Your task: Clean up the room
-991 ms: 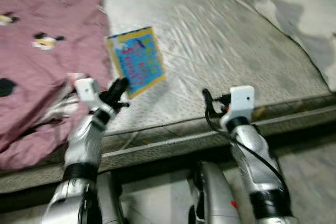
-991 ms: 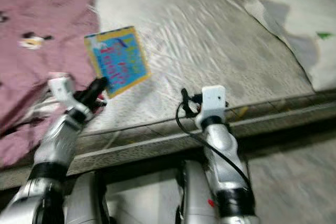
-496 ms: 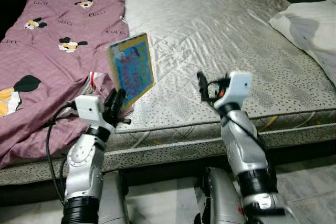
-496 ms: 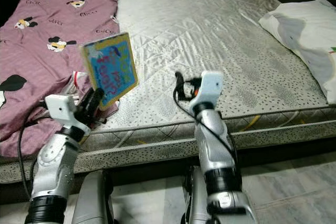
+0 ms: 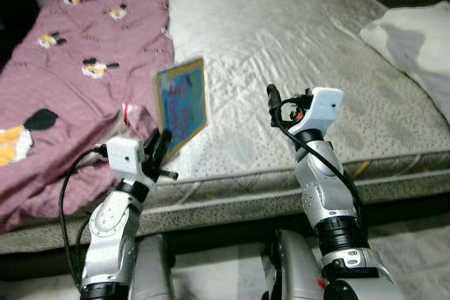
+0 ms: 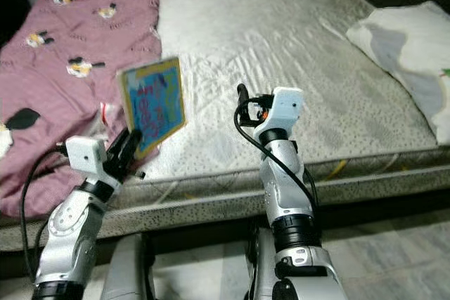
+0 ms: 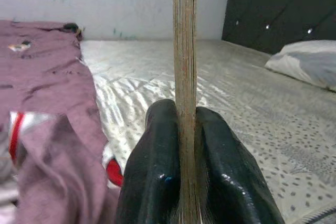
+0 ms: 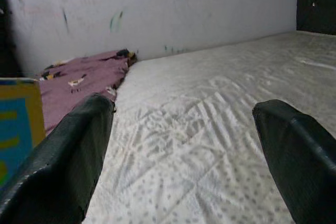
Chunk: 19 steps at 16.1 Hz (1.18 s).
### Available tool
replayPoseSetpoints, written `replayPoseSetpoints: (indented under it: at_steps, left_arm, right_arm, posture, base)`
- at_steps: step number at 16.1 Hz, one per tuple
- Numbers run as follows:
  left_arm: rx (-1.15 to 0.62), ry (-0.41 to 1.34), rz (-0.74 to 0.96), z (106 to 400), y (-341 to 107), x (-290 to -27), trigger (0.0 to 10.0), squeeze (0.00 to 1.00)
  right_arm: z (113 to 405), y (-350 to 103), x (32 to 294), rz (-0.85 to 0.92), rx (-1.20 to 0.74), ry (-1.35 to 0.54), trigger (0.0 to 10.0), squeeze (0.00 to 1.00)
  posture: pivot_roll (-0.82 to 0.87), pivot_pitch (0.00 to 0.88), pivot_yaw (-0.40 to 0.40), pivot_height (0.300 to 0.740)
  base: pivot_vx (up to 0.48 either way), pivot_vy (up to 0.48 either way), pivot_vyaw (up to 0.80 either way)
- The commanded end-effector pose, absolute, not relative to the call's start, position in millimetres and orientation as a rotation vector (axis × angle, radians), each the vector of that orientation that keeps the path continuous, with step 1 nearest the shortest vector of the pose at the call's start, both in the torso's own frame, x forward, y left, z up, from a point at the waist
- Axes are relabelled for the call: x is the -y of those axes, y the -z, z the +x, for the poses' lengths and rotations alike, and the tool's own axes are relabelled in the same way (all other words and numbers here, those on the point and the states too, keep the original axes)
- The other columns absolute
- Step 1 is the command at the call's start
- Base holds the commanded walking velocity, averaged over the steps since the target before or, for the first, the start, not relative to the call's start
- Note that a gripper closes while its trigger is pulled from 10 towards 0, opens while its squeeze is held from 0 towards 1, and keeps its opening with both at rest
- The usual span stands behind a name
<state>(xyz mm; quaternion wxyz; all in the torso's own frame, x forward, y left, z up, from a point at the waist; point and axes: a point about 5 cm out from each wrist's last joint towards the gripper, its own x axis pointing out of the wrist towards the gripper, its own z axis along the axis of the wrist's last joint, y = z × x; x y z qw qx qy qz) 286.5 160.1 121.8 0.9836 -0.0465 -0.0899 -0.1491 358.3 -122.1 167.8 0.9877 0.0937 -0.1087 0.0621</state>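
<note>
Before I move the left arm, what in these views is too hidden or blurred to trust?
- Book cover print: blurred in the eye views; edge-on in the left wrist view.
- Red and white thing: mostly under the purple blanket.
- Pillow: cut off by the frame edge.
- Left gripper grip depth: fingers cover the book's lower edge.

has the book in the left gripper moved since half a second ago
Yes. The book stays clamped upright in the left gripper above the mattress edge beside the purple blanket; it moved with the gripper.

Pillow (image 5: 415,40) edge-cropped (book (image 5: 181,102) lettering blurred)
</note>
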Motion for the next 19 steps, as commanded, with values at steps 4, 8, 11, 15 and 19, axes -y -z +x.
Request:
replayPoseSetpoints:
  at_steps: [4, 8, 11, 15, 19]
  left_arm:
    - [0.234, 0.276, -0.066, 285.5, -135.8, -161.3, 0.0, 0.00]
    - [0.255, 0.100, 0.022, 283.9, -148.3, -171.5, 0.0, 0.00]
    - [0.249, -0.030, 0.039, 252.0, -149.3, -189.5, 0.0, 0.00]
    - [0.214, -0.110, 0.085, 245.5, -141.4, -204.4, 3.5, 0.00]
    - [0.140, -0.108, 0.096, 252.6, -135.3, -195.9, 10.0, 0.00]
  right_arm:
    - [354.6, -175.1, 128.0, 0.195, 0.250, -0.087, 10.0, 0.00]
    - [349.5, -178.3, 153.9, 0.107, 0.274, 0.017, 10.0, 0.00]
    - [336.2, -163.9, 174.9, 0.054, 0.224, 0.053, 10.0, 0.00]
    - [330.7, -160.3, 188.6, -0.017, 0.206, 0.072, 10.0, 0.00]
    - [326.8, -155.4, 190.1, -0.067, 0.174, 0.078, 10.0, 0.00]
  posture:
    - [0.03, 0.000, 0.034, 0.662]
    - [0.04, 0.001, 0.045, 0.707]
    - [0.04, 0.029, 0.036, 0.740]
    - [0.05, 0.039, 0.011, 0.740]
    - [0.04, 0.039, -0.001, 0.740]
  base:
    - [0.000, 0.000, 0.00]
    - [0.000, 0.000, 0.00]
    - [0.000, 0.000, 0.00]
    - [0.000, 0.000, 0.00]
    - [0.000, 0.000, 0.00]
